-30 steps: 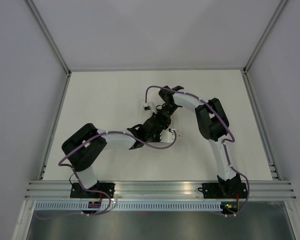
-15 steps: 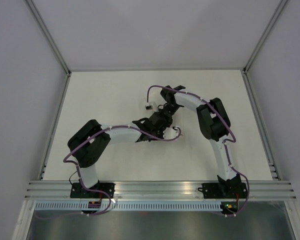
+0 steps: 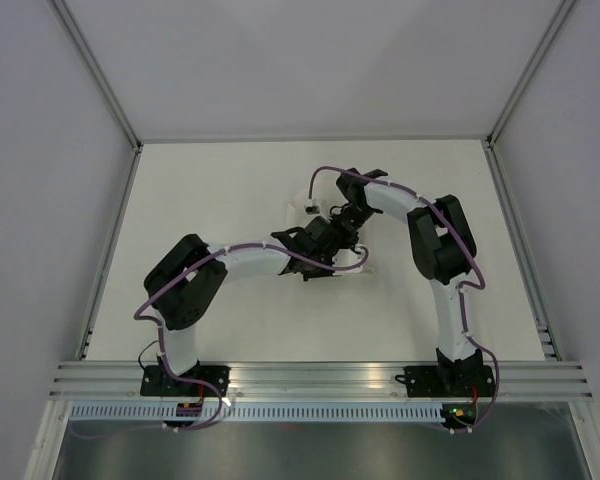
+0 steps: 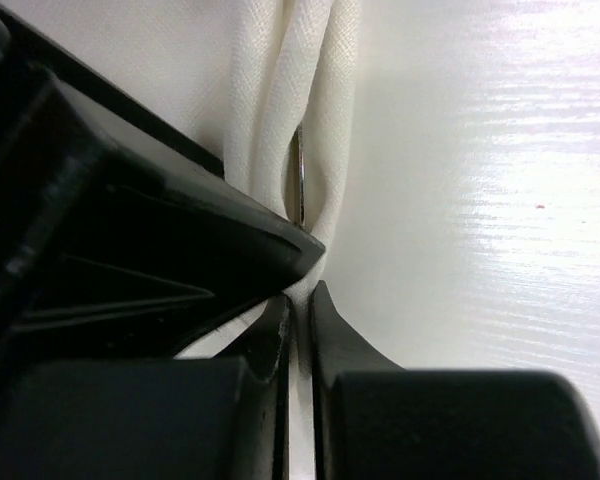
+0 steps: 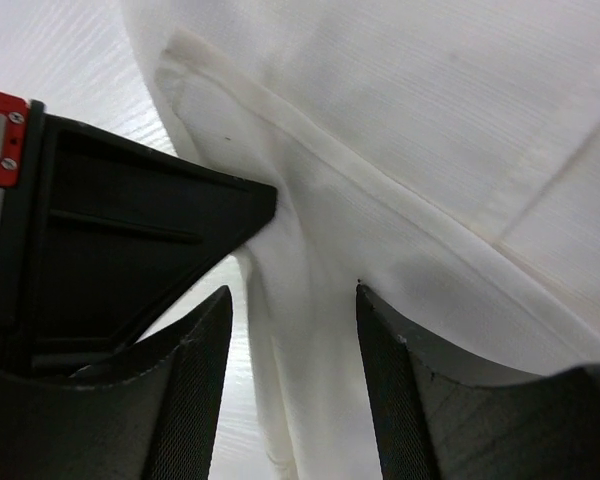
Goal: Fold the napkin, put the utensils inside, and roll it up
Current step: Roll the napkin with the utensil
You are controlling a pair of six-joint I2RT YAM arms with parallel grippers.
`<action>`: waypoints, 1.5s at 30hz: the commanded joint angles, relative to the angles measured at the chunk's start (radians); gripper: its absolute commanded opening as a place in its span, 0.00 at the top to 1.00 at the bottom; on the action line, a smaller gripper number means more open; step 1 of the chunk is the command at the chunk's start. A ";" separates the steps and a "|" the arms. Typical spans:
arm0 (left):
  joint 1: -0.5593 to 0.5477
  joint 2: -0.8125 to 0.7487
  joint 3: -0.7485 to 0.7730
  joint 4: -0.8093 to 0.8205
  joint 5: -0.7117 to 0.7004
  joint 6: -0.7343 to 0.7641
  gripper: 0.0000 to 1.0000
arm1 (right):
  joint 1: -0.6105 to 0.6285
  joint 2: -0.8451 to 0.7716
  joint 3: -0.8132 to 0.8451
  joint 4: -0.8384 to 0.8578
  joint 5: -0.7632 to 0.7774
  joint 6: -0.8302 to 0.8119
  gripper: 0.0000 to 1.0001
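**Both tools on the folded napkin, mid-tabletop**

In the left wrist view the napkin (image 4: 310, 90) is gathered into long narrow folds. Their long axis runs straight away from the left tool (image 4: 298, 312), out over the tabletop (image 4: 500, 200). A thin grey sliver of a utensil (image 4: 300, 185) lies lengthwise in the slot between two folds, parallel to them. Only that edge shows, so which utensil it is cannot be told.

The left tool is clenched on the near end of the folds, with cloth pinched between fingers that almost touch. The right tool (image 5: 292, 370) is spread, its fingers (image 5: 195, 380) straddling a raised ridge of cloth that runs along them. A stitched hem (image 5: 310, 140) crosses slantwise beyond.

From above the napkin cannot be picked out: the two wrists cover it near the middle of the tabletop, and its white blends with the surface. Compared with a second ago, both wrists sit a little farther right on the tabletop. The right arm's elbow has swung toward the tabletop's right edge.
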State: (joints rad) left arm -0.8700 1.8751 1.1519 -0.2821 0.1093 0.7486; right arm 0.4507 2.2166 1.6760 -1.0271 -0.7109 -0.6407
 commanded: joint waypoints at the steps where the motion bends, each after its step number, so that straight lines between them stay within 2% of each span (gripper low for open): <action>1: -0.009 0.045 0.028 -0.138 0.125 -0.064 0.98 | -0.059 -0.052 -0.032 0.079 0.042 0.027 0.40; 12: 0.000 0.113 0.150 -0.276 0.194 -0.136 0.98 | -0.207 -0.129 -0.009 0.094 -0.113 0.101 0.36; 16: 0.015 0.165 0.247 -0.376 0.245 -0.184 0.98 | -0.279 -0.161 -0.009 0.105 -0.173 0.096 0.36; 23: 0.065 0.274 0.397 -0.535 0.415 -0.253 0.98 | -0.408 -0.340 -0.186 0.239 -0.260 0.052 0.36; 26: 0.083 0.311 0.449 -0.571 0.463 -0.278 0.98 | -0.432 -0.450 -0.317 0.337 -0.240 0.010 0.36; 29: 0.111 0.367 0.502 -0.620 0.530 -0.301 0.98 | -0.431 -0.588 -0.531 0.476 -0.211 -0.023 0.36; 35: 0.149 0.446 0.574 -0.683 0.609 -0.322 0.98 | -0.330 -0.861 -0.833 0.653 -0.105 -0.126 0.35; 38: 0.166 0.469 0.597 -0.703 0.639 -0.324 0.98 | -0.218 -0.966 -0.962 0.768 0.002 -0.137 0.33; 42: 0.184 0.492 0.617 -0.720 0.687 -0.322 0.98 | -0.036 -1.008 -1.049 0.884 0.145 -0.148 0.32; 45: 0.192 0.510 0.621 -0.724 0.693 -0.321 0.98 | 0.041 -0.977 -1.052 0.926 0.206 -0.160 0.32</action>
State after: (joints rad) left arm -0.6804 2.3234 1.7687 -0.9577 0.8154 0.4377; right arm 0.4366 1.2293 0.6273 -0.2569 -0.6010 -0.7464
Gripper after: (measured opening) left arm 0.056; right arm 0.677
